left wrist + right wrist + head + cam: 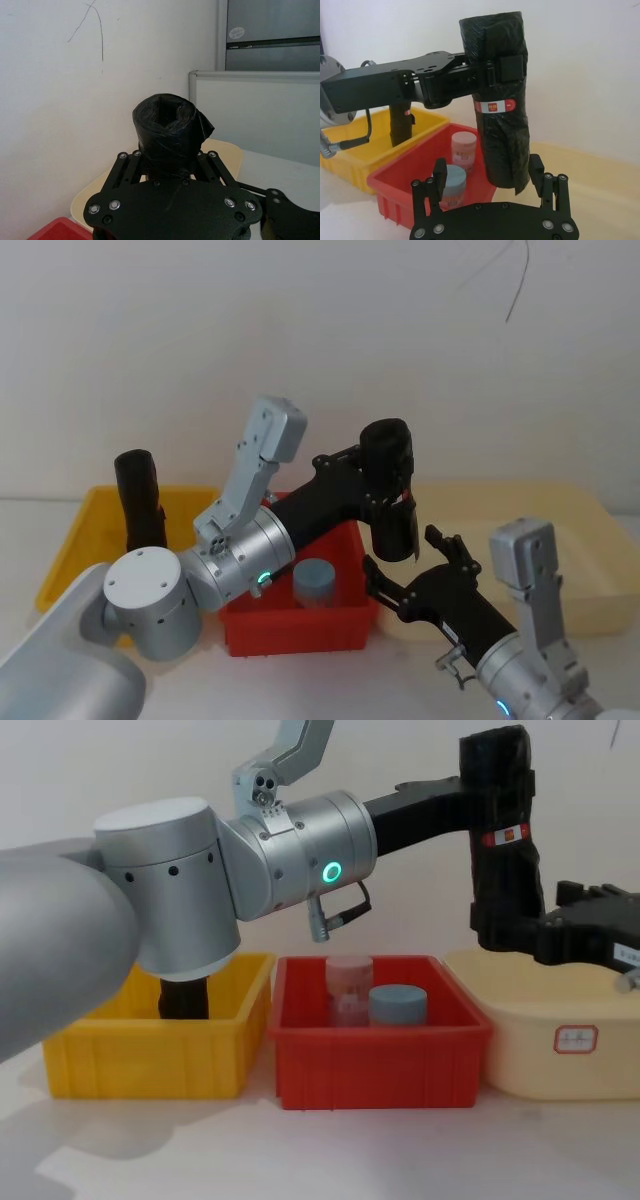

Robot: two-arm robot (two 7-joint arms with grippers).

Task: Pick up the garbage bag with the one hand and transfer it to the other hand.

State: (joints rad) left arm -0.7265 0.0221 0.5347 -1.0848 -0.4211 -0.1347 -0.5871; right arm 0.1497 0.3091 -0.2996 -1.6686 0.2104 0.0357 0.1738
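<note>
Left gripper (492, 75): clamped on the garbage bag (500, 130), just above its red-and-white label band.
Right gripper (487, 170): fingers apart, straddling the roll's lower end, not gripping it.
Garbage bag: upright, held in the air above where the red bin (375, 1060) meets the cream tub (520, 1060).
Status, as you may judge it: pickup done. Left for you to do: close the right gripper, then release the left.

Garbage bag (501, 142) of crinkly, faintly glossy plastic; red bin (375, 1065) smooth plastic
</note>
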